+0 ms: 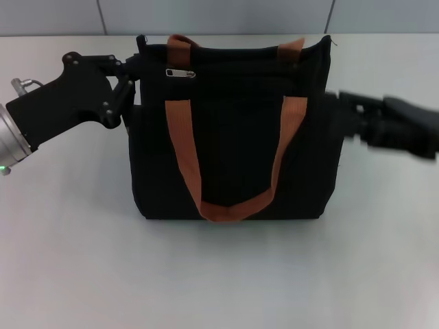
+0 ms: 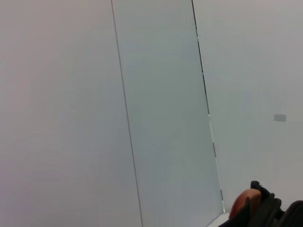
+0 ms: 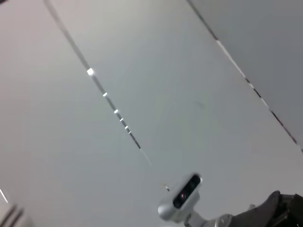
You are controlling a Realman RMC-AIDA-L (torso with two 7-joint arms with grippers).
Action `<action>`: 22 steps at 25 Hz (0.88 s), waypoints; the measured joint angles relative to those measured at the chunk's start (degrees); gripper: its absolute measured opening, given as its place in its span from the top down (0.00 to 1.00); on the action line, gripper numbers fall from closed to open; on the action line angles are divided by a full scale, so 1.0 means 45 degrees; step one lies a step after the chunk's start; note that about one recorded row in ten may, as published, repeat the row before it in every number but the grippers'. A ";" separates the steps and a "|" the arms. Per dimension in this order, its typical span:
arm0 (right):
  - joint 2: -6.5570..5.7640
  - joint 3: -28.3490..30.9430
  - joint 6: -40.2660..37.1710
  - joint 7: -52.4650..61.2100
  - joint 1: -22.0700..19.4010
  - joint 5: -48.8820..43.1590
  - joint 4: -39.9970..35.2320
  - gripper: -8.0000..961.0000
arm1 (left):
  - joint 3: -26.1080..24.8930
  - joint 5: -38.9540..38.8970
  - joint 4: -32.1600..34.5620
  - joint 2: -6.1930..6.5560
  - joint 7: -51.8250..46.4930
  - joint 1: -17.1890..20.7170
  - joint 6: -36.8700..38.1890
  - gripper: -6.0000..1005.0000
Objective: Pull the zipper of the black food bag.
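In the head view the black food bag (image 1: 233, 130) stands upright on the pale tabletop (image 1: 219, 274), its near orange-brown handle (image 1: 230, 164) hanging down the front face and the far handle (image 1: 180, 42) showing only as short stubs above the top edge. The zipper (image 1: 180, 72), a small silver tab, lies flat near the bag's top left corner. The left gripper (image 1: 130, 72) is pressed against the bag's upper left corner, just beside the zipper; black fingers merge with black fabric there, so whether the jaws are released or clenched cannot be told. The right gripper (image 1: 343, 103) sits at the bag's right side near its top, blurred, and its tip is lost against the bag, so its jaws cannot be read either. The left wrist view shows mostly a grey panelled wall (image 2: 142, 94), with only a sliver of the bag's black edge (image 2: 270, 210) and an orange handle (image 2: 244, 203) cut off at one corner. The right wrist view shows the same kind of wall (image 3: 142, 71), a small silver camera (image 3: 182, 196), and a dark shape (image 3: 279, 208) cut off at the frame's edge, too partial to identify.
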 joint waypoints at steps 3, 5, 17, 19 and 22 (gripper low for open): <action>-0.0309 -0.0038 0.0381 0.2274 0.0791 0.0077 0.0008 0.22 | 0.0041 -0.0003 -0.0014 -0.0012 0.0015 0.0001 0.0010 0.97; -0.0494 -0.0099 0.0633 0.3507 0.1282 0.0025 0.0015 0.24 | 0.0029 -0.0007 -0.0039 -0.0022 0.0019 0.0002 0.0049 0.97; -0.1075 -0.1032 0.3175 0.8807 0.3368 -0.1104 -0.0020 0.51 | -0.0047 -0.0119 -0.0151 -0.0047 0.0227 0.0050 0.0310 0.97; -0.1078 -0.1198 0.3400 0.9269 0.3661 -0.1382 -0.0011 0.61 | -0.0031 -0.0322 -0.0154 -0.0047 0.0463 0.0144 0.0448 0.97; -0.1039 -0.1971 0.4078 0.9999 0.4056 -0.1522 0.0006 0.72 | 0.0054 -0.0512 -0.0156 -0.0047 0.0669 0.0205 0.0486 0.97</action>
